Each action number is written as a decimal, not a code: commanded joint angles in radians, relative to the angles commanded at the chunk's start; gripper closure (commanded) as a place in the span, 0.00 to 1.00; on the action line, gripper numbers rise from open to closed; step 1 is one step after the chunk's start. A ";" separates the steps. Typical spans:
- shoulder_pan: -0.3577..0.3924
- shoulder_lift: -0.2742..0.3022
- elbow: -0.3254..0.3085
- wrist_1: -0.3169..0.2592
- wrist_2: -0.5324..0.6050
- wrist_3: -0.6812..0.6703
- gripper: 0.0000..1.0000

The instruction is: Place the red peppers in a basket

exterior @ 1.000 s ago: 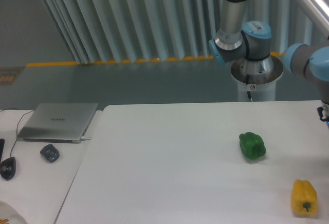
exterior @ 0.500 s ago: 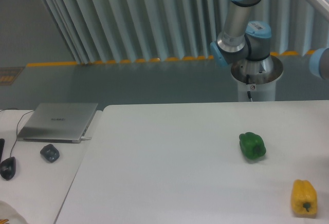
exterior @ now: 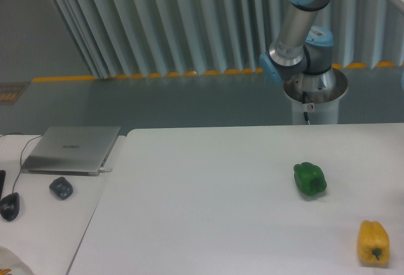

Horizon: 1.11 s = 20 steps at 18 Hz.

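No red pepper shows in the camera view; it is hidden or out of frame. No basket shows either. The gripper is out of view past the right edge; only the arm's base and lower links [exterior: 302, 48] show at the back right. A green pepper [exterior: 309, 179] lies on the white table [exterior: 208, 212] right of centre. A yellow pepper [exterior: 373, 243] lies near the front right corner.
A closed grey laptop [exterior: 71, 149], a dark mouse [exterior: 61, 188] and another dark mouse [exterior: 9, 206] sit on the side desk at the left. The arm's pedestal [exterior: 314, 95] stands behind the table's back edge.
The arm has swung to the right. Its blue wrist joint, seen at the right edge a second ago, has left the view. The peppers have not moved.
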 joint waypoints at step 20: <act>-0.097 0.049 -0.112 0.000 -0.081 -0.380 0.00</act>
